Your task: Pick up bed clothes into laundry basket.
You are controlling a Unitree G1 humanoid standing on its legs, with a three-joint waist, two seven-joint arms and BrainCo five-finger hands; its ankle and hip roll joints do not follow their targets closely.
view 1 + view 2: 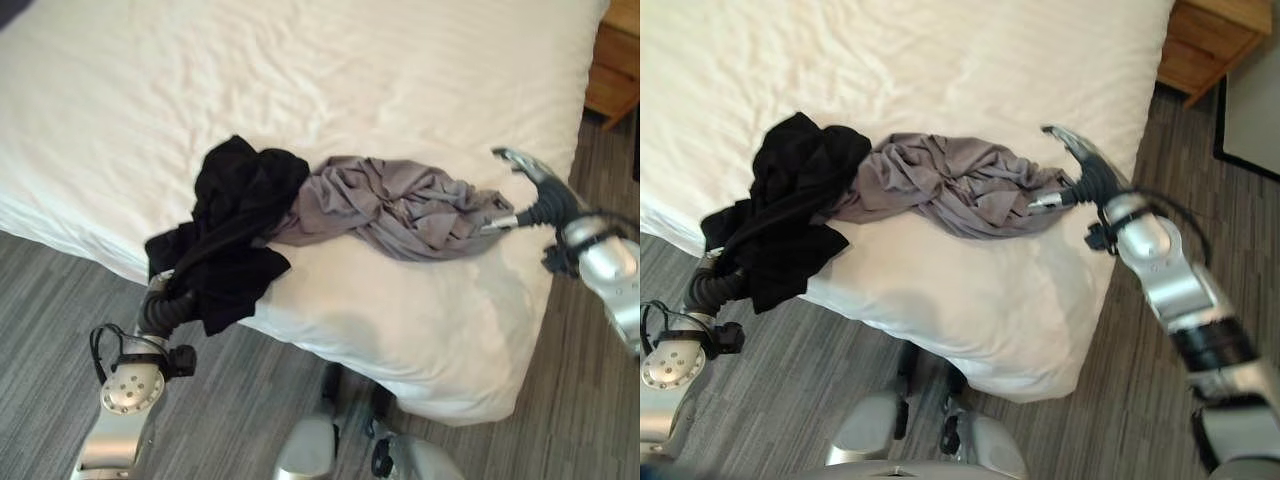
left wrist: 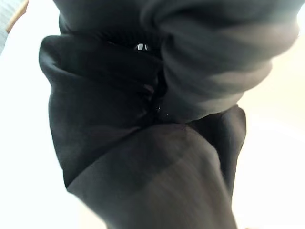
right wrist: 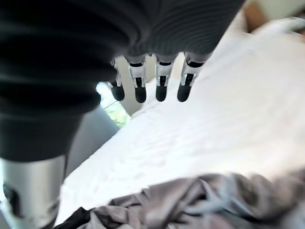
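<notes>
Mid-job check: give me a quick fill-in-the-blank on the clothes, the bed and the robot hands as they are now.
1. The grey garment lies on the white ____.
2. The garment touching the grey one at its left end is ____ in colour.
3. The left robot hand's fingers are hidden under the ____ garment.
4. The right robot hand, at the grey garment's end, has its fingers ____.

Missing words: bed; black; black; straight

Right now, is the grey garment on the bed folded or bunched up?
Bunched up: the grey garment lies crumpled in twisted wrinkles on the white bed, its end touching the black garment.
</notes>
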